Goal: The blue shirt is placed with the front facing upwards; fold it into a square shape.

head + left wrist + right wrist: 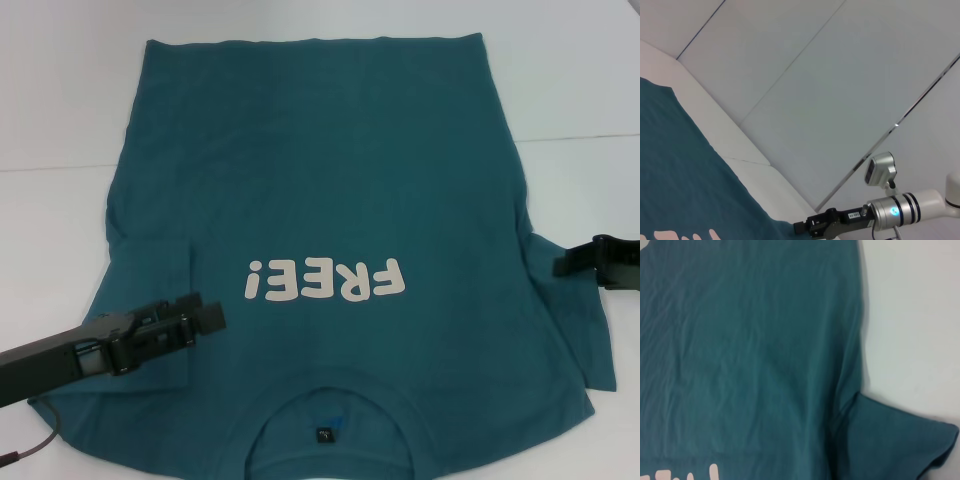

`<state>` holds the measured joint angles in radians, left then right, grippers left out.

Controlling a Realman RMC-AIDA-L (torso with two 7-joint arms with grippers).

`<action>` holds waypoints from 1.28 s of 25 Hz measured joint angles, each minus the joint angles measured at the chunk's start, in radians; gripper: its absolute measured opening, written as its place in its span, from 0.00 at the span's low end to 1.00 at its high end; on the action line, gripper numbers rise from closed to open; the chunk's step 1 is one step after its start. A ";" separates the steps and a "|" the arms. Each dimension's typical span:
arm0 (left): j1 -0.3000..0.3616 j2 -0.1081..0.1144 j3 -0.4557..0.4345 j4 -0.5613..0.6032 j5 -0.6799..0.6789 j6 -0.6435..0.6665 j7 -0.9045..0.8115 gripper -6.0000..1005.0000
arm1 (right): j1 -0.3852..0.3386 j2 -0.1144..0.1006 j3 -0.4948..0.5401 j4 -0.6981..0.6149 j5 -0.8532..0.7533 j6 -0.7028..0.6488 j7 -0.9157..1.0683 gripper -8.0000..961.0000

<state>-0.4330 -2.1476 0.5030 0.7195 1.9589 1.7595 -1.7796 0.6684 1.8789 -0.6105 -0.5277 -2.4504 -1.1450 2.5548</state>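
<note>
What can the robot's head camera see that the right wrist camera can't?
Only the head view shows the whole blue shirt, its white FREE! print in full, the collar, and both tools: the left tool over the shirt's left sleeve, the right tool at the shirt's right edge. Only the right wrist view shows the right sleeve's seam and wrinkles close up. Both show teal shirt cloth on the white table.

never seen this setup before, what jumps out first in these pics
The blue shirt fills most of the white table, front up, collar toward the robot, its white FREE! print reading upside down in the head view. The left gripper hangs over the shirt's folded-in left sleeve, and the right gripper sits at the shirt's right edge above the spread sleeve.
</note>
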 joint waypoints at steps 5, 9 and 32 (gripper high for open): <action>-0.001 0.000 0.000 0.000 0.000 0.000 -0.006 0.75 | 0.001 -0.002 -0.006 -0.001 -0.001 -0.001 -0.002 0.41; -0.001 0.000 0.000 0.000 0.000 0.000 -0.007 0.75 | 0.002 -0.003 -0.014 -0.002 -0.001 -0.001 -0.012 0.22; -0.003 0.008 0.000 -0.023 -0.001 0.003 -0.019 0.75 | 0.067 -0.019 -0.110 -0.081 -0.106 0.031 0.048 0.03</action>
<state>-0.4358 -2.1393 0.5031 0.6966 1.9579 1.7622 -1.7986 0.7350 1.8594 -0.7205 -0.6091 -2.5569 -1.1141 2.6031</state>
